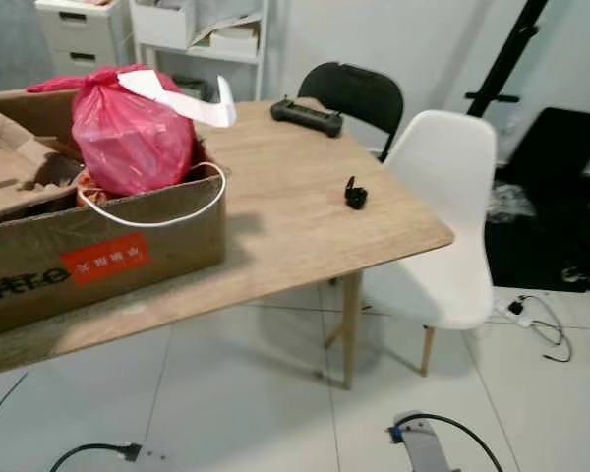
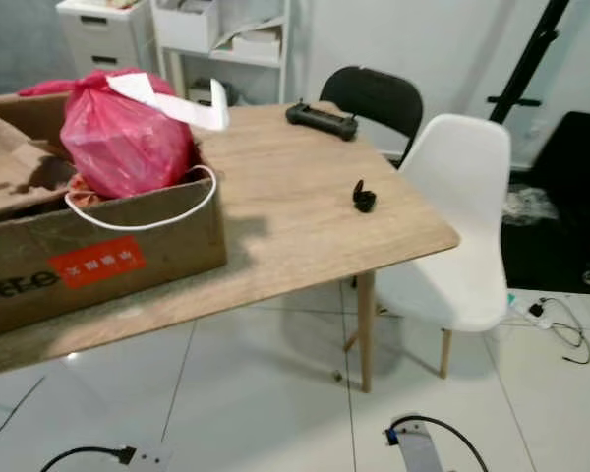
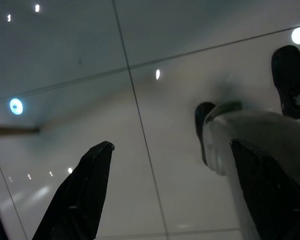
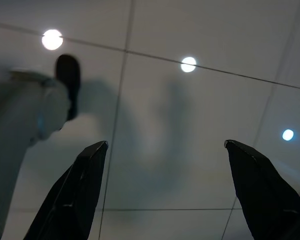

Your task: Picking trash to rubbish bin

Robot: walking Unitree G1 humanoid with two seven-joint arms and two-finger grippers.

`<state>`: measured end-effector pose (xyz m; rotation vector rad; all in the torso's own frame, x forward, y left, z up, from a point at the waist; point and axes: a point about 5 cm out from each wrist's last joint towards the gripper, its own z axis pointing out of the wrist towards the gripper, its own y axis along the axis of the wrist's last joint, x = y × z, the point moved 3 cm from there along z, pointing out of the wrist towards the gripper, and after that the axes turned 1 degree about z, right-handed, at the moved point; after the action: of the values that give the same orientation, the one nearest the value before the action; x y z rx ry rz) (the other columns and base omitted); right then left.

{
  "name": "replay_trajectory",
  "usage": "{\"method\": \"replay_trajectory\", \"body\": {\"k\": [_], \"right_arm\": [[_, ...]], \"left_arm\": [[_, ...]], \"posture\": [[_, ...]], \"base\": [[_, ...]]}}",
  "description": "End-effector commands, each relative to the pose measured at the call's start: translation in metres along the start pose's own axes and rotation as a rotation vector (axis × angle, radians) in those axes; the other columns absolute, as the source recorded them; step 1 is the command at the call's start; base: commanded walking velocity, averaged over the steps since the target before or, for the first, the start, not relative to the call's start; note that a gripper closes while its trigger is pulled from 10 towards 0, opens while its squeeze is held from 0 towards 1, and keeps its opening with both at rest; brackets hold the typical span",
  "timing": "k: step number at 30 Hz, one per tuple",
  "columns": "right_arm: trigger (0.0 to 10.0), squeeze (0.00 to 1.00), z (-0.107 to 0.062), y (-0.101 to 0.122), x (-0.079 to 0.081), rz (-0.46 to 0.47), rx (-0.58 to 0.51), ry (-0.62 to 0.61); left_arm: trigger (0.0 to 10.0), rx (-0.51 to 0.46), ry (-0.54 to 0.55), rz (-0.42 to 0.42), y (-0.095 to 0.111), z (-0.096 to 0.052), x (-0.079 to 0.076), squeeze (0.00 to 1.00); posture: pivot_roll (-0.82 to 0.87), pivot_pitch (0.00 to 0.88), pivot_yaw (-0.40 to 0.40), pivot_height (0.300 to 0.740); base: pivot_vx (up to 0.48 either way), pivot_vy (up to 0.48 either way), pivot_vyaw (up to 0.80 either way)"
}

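Down by the robot's sides, both arms hang idle: the left gripper (image 3: 167, 192) and the right gripper (image 4: 165, 190) each point at pale floor tiles (image 3: 65, 60) with their 2 fingers spread wide and nothing between them, which suits a robot not yet reaching. At the upper left of the head view, the red trash bag (image 1: 130, 133) sits knotted in an open cardboard box (image 1: 98, 251) on the wooden table (image 1: 295, 211). A small black object (image 1: 355, 194) and a black controller (image 1: 307, 116) lie further along it. A white chair (image 1: 442, 206) stands at the right; cables (image 1: 546, 329) trail over the floor.
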<state>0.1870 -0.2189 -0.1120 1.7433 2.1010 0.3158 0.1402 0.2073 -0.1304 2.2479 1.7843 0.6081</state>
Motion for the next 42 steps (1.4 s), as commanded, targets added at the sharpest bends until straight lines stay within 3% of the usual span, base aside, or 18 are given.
{"method": "replay_trajectory", "body": {"k": [1,13,22,30,42], "right_arm": [[10.0,0.0,0.0,-0.008,0.002,0.001,0.025,0.002],[10.0,0.0,-0.001,-0.008,-0.002,-0.002,0.025,-0.007],[10.0,0.0,-0.001,-0.014,-0.006,-0.004,0.037,-0.017],[10.0,0.0,-0.001,-0.011,-0.008,-0.008,0.03,-0.019],[10.0,0.0,-0.001,-0.006,-0.006,-0.017,0.021,-0.016]], "left_arm": [[10.0,0.076,-0.03,0.018,-0.023,-0.003,-0.01,0.0],[10.0,0.072,-0.052,0.061,-0.02,-0.003,-0.018,0.0],[10.0,0.075,-0.059,0.086,-0.019,-0.002,-0.016,0.0],[10.0,0.044,-0.064,0.115,-0.004,0.0,-0.015,0.0],[10.0,0.049,-0.065,0.118,-0.007,0.0,-0.015,0.0]], "posture": [[0.15,0.071,-0.088,0.74],[0.13,0.072,-0.089,0.74],[0.11,0.05,-0.089,0.74],[0.12,0.029,-0.083,0.74],[0.12,0.034,-0.084,0.74]], "base": [[0.0,0.0,-0.8],[0.0,0.0,-0.8],[0.0,0.0,-0.8],[0.0,0.0,-0.8],[0.0,0.0,-0.8]]}}
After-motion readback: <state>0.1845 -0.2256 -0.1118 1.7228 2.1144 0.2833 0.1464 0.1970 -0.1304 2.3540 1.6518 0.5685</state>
